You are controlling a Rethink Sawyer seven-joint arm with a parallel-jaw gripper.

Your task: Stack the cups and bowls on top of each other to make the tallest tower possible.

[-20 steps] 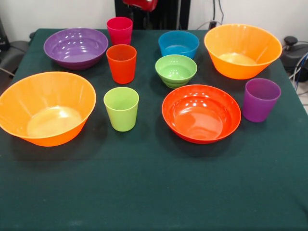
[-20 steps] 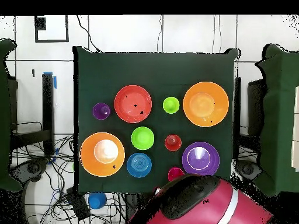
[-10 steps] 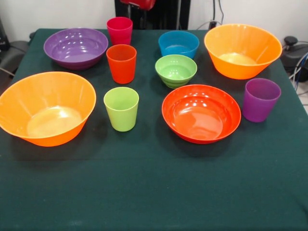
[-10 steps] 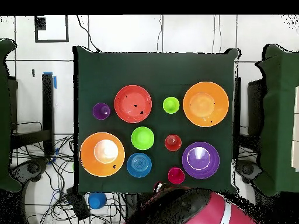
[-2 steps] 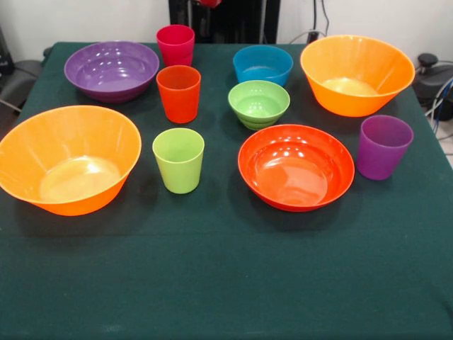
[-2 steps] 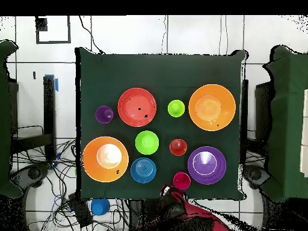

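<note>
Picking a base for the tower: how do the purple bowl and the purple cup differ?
The purple bowl is wide and shallow; the purple cup is narrow and tall. The bowl sits at a back corner beside the crimson cup; the cup stands alone near the opposite edge. Both are upright, empty and unstacked.

The red and black arm (image 6: 180,213) sits folded low over its own base at the bottom of the overhead view. In the front view only a red sliver shows at the top edge; the hand can't be made out.
</note>
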